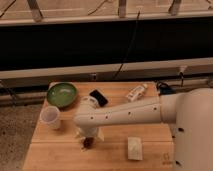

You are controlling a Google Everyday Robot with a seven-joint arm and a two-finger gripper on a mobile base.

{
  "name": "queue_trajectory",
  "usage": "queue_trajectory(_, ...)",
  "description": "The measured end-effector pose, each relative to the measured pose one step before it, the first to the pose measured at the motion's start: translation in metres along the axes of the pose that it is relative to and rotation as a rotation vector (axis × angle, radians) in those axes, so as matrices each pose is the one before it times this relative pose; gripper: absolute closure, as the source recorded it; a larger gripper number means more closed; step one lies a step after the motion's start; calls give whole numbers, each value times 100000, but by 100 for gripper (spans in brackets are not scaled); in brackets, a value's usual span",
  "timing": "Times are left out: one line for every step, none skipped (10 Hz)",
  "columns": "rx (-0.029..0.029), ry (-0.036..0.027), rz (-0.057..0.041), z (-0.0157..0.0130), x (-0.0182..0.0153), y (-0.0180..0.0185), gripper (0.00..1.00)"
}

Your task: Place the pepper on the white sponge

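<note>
On the light wooden table (55, 155), near the front edge, lies the small dark red chili pepper (88, 144). The one camera view looks down at it from above. The robot's white two-finger gripper (89, 137) hangs right over the pepper and points down at it. Its two fingers are spread apart, and nothing is in them. It is hard to tell if the tips touch the pepper yet.

The small pale white sponge block (134, 148) sits to the right of the pepper, also near the front edge, with bare wood between them. The long white robot arm (131, 112) comes in from the right and passes behind the sponge.

The step now looks like the grab. To do it well, the fingers should go down on both sides of the thin pepper, near its middle, and close softly so it does not roll or slip out. Then a small lift and a short move to the right should bring it over the sponge.

The round green bowl (62, 94), the see-through plastic cup (50, 117), the flat black phone (98, 97) and the little white bottle (136, 92) all sit farther back, out of the way.
</note>
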Motion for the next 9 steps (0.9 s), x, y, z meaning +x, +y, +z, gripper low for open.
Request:
queue_trajectory(23,-194,158,111,-58,-154,20)
queue_trajectory(-28,-66,115,66,-14,-107,20)
queue_trajectory(-76,-65,371,92,20,-70,20)
queue_trajectory(-208,-187,214,138,-37,-88,20)
queue_trajectory(-150,-154,101,108,-53,-127,20)
queue_trajectory(-379,-84,161,109,-43,-17,20)
queue_trajectory(72,-41,485,49,-19,-106,20)
queue_trajectory(35,-20,321,51,2,-48,20)
queue_trajectory(-159,-62,271,82,-22,-51,20)
